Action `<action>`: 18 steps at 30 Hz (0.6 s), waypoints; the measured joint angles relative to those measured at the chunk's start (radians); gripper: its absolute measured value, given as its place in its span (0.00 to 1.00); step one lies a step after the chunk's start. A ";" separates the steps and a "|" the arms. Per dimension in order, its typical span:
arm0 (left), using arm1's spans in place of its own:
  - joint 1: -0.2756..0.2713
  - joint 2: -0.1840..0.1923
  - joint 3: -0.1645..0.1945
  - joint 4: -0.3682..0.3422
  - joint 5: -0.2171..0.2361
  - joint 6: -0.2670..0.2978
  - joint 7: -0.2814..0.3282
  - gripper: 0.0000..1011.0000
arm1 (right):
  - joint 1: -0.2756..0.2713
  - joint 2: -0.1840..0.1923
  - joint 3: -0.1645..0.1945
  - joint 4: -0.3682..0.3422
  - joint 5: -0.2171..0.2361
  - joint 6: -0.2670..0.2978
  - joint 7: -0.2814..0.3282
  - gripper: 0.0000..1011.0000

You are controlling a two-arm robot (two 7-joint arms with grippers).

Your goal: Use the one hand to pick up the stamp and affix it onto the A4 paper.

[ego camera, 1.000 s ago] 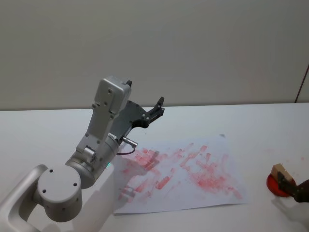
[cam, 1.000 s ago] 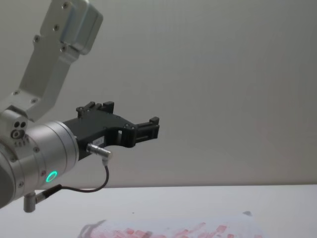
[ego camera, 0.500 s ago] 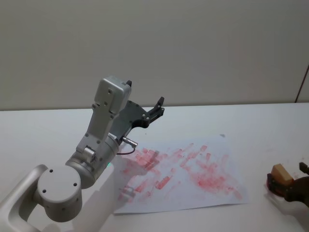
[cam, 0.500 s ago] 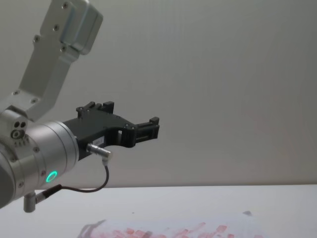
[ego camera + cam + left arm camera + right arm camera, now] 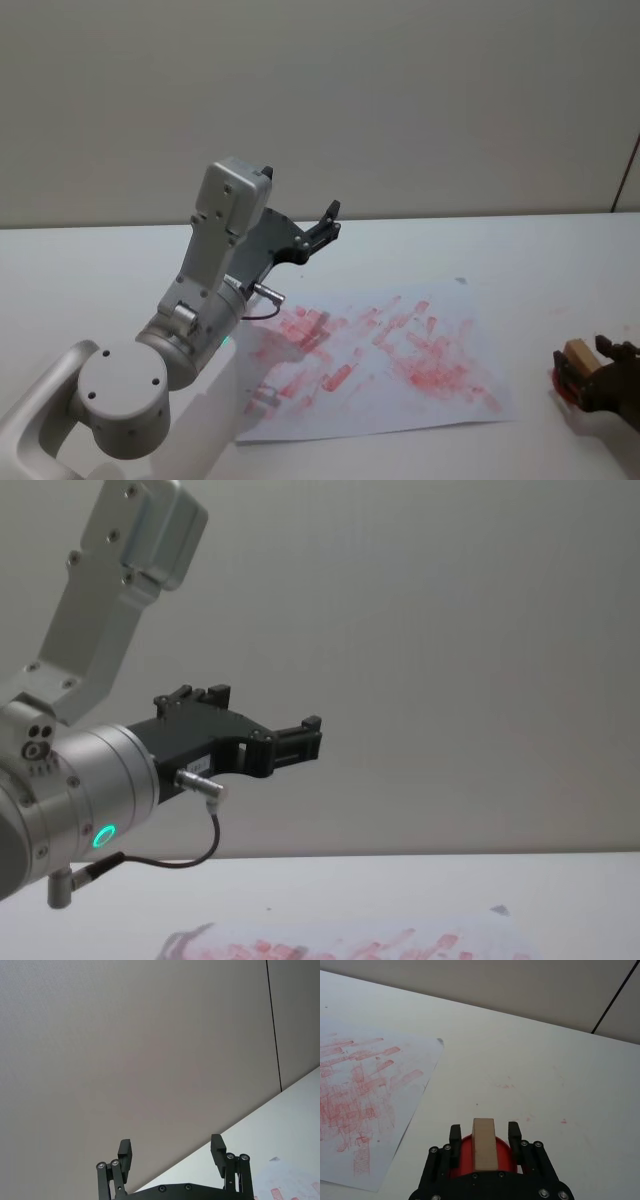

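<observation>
Table (image 5: 520, 260) white, wall (image 5: 400, 100) pale; right hand (image 5: 484, 1130) fingers (image 5: 455, 1136) spread astride stamp (image 5: 484, 1150); left gripper (image 5: 170, 1146) spread, raised.

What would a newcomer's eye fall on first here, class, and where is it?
The big silver left arm rears up at the left of the table, its left claw open in the air. Right of it lies the A4 paper, crowded with red stamp marks. Near the right edge the open right claw straddles the tan stamp on its red pad.

right tool (image 5: 584, 362) | has moved in from the right, now straddling stamp (image 5: 576, 351) | red pad (image 5: 466, 1152) now mostly covered
</observation>
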 joint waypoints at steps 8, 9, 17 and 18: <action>0.000 0.000 0.000 0.000 0.000 0.000 0.000 0.99 | 0.009 -0.005 -0.003 0.009 -0.008 0.003 0.007 0.35; 0.000 0.000 0.000 0.000 0.000 0.000 0.000 0.99 | 0.010 -0.005 -0.003 0.009 -0.008 0.003 0.007 0.31; 0.000 0.000 0.000 0.000 0.000 0.000 0.000 0.99 | 0.012 -0.006 -0.003 0.011 -0.010 0.001 0.009 0.22; 0.000 0.000 0.000 0.000 0.000 0.000 0.000 0.99 | 0.012 -0.006 -0.002 0.011 -0.010 0.000 0.009 0.22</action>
